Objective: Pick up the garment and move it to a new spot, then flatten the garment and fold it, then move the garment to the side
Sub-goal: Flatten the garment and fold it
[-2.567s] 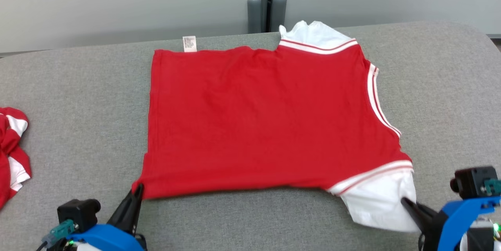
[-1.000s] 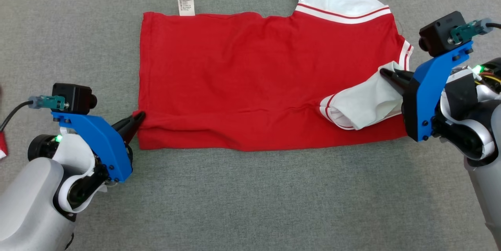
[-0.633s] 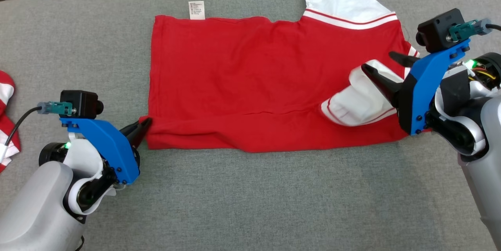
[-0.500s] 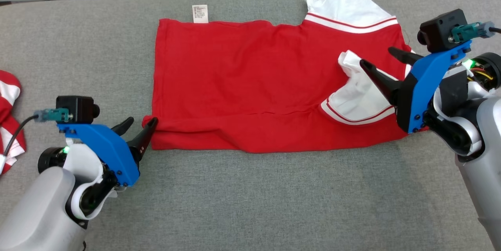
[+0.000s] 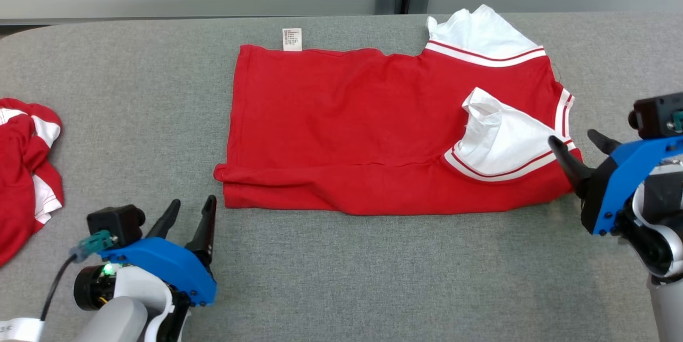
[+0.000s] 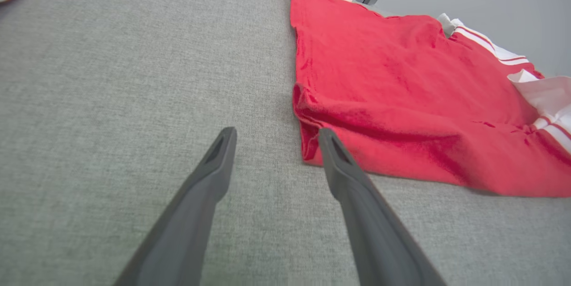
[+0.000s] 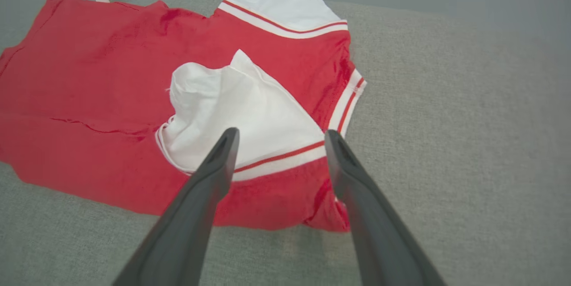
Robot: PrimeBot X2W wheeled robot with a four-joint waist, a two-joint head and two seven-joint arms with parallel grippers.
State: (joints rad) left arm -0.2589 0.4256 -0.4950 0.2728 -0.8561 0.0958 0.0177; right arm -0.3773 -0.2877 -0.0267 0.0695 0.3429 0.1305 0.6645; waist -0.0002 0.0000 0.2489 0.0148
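a: where's the shirt [image 5: 373, 134]?
b: flat in the middle of the grey surface [image 5: 373, 278], near edge folded over, one white sleeve [image 5: 501, 139] lying on top of the red.
a: and the pincers?
b: left pincer [image 5: 193, 201] spread wide, holding nothing, just off the shirt's near left corner. right pincer [image 5: 572, 137] spread wide too, empty, at the sleeve's edge.
a: anything else?
b: a red and white cloth [image 5: 26, 171] bunched at the far left.

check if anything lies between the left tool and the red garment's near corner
Nothing visible does. Only bare grey surface separates the open left tool from the folded corner of the red garment; the crumpled second garment lies well off to the left.
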